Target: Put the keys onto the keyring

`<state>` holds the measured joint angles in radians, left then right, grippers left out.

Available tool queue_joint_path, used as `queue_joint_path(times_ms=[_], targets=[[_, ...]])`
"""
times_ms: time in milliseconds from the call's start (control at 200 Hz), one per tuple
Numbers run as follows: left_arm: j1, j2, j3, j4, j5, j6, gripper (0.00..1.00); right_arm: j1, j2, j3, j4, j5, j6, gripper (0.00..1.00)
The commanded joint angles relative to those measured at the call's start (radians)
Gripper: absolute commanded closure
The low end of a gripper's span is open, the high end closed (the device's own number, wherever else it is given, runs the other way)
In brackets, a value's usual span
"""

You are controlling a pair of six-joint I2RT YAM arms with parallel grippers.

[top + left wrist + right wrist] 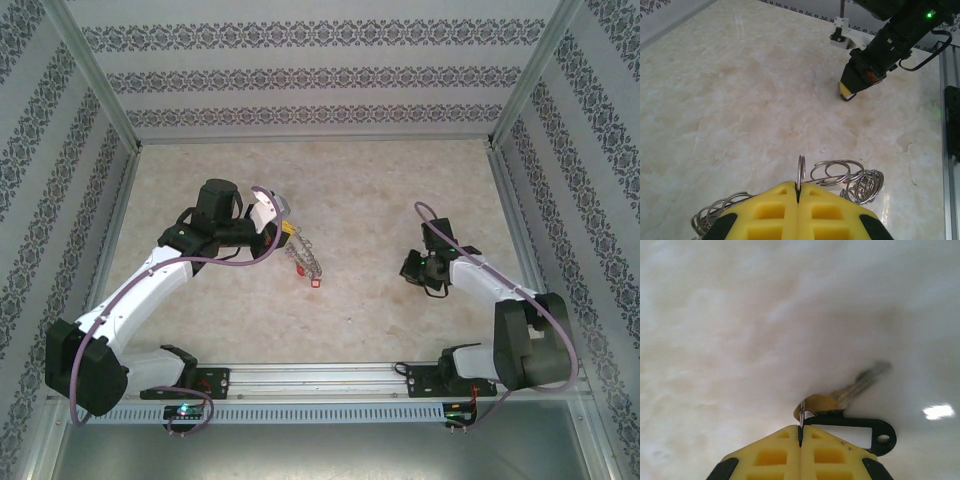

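My left gripper (798,192) is shut on the edge of one upright ring of the keyring (840,172), a silvery string of linked wire loops that trails to both sides of the yellow fingers. From above, the keyring (302,257) stretches from the left gripper (283,232) toward a red tag (316,284) lying at its end. My right gripper (800,432) is shut on the small ring of a brass key (842,396) with a black-framed white tag (855,434), close over the table. Seen from overhead, the right gripper (418,268) points down at centre right.
The right arm (885,40) shows across the marble table (740,100) in the left wrist view. Patterned walls (320,75) and metal posts enclose the table. A rail (320,378) with the arm bases runs along the near edge.
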<state>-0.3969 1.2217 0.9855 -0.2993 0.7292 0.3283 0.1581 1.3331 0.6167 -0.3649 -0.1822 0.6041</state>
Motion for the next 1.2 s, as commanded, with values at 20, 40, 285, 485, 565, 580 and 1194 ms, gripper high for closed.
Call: queue_joint_path(times_ms=[20,40,285,485,565,580,1194], targets=[[0.012,-0.019,0.009,0.047,0.03,-0.013,1.0,0.052,0.043,-0.01,0.197,-0.15,-0.038,1.0],[0.012,-0.02,0.009,0.048,0.029,-0.013,1.0,0.057,0.053,-0.007,0.204,-0.155,-0.039,1.0],[0.012,-0.015,0.009,0.048,0.032,-0.014,1.0,0.108,0.139,0.037,0.199,-0.148,-0.095,1.0],[0.011,-0.019,0.007,0.048,0.029,-0.014,1.0,0.14,0.212,0.089,0.154,-0.104,-0.149,1.0],[0.011,-0.018,0.007,0.048,0.028,-0.014,1.0,0.155,0.21,0.102,0.138,-0.082,-0.155,0.97],[0.011,-0.019,0.008,0.048,0.028,-0.015,1.0,0.158,0.209,0.107,0.131,-0.077,-0.157,0.97],[0.012,-0.025,0.003,0.049,0.03,-0.007,1.0,0.234,0.275,0.226,-0.043,0.068,-0.186,0.79]])
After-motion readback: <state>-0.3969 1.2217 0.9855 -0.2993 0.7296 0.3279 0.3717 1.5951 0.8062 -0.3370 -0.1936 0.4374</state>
